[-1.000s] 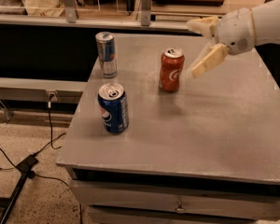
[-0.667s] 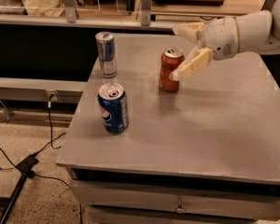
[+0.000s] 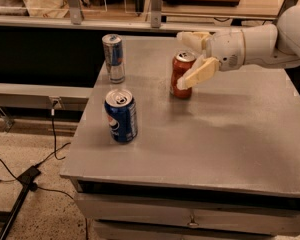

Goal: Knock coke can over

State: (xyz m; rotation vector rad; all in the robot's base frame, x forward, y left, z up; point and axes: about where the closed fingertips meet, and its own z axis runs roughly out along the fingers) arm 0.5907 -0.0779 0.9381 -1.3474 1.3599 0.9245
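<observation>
Grey metal table (image 3: 230, 154) with front drawer (image 3: 140, 217), speckled floor (image 3: 45, 209) with black cables (image 3: 53, 129), wooden shelf (image 3: 250, 8) behind

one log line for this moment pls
gripper: open, at coke can | coke can: upright on table | pepsi can, slim can: upright, apart | task: not done
</observation>
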